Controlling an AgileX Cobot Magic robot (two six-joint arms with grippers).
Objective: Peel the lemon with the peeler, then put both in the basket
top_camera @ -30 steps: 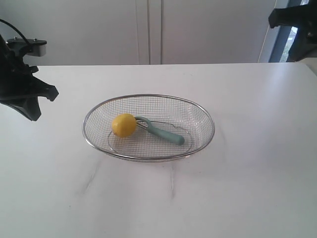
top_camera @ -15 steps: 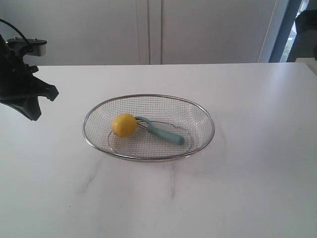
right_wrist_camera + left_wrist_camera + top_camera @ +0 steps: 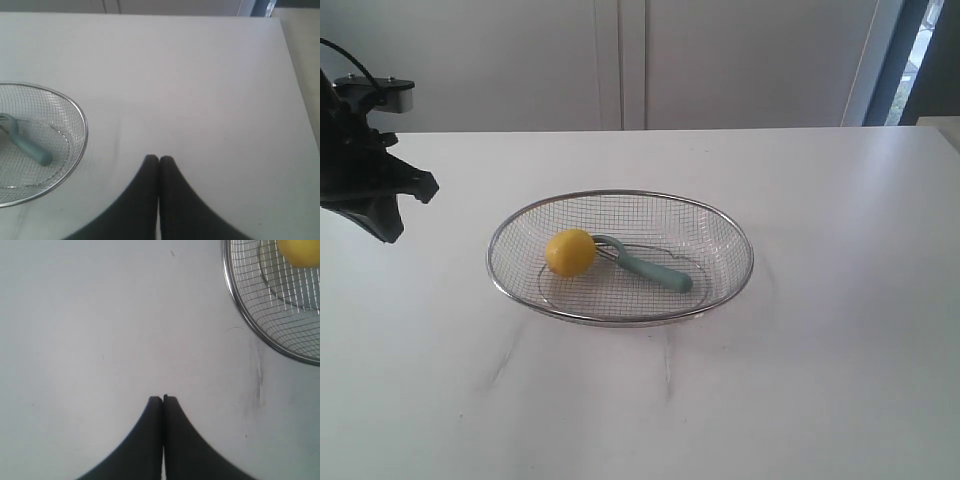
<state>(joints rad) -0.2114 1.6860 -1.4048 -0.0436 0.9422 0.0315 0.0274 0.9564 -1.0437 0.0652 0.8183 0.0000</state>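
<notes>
The yellow lemon [image 3: 570,252] lies inside the silver wire-mesh basket [image 3: 620,196] in the middle of the white table. Beside it on its right, also in the basket, lies the peeler [image 3: 655,267], its teal handle pointing right. My left gripper [image 3: 385,225] hangs shut and empty over the table's left side, well apart from the basket. The left wrist view shows that gripper [image 3: 163,398] shut over bare table, with the basket's rim [image 3: 250,320] and a bit of lemon [image 3: 300,252]. My right gripper [image 3: 159,159] is shut and empty; its view shows the basket [image 3: 82,125] and the peeler [image 3: 27,145].
The white table [image 3: 820,380] runs to a right-hand edge [image 3: 300,100]. White cabinet doors [image 3: 620,60] stand behind the table. Faint grey scuff marks [image 3: 667,370] lie on the tabletop in front of the basket.
The right arm, seen at the top right a second ago, has withdrawn out of the exterior view. The left arm, basket, lemon and peeler have not moved.
</notes>
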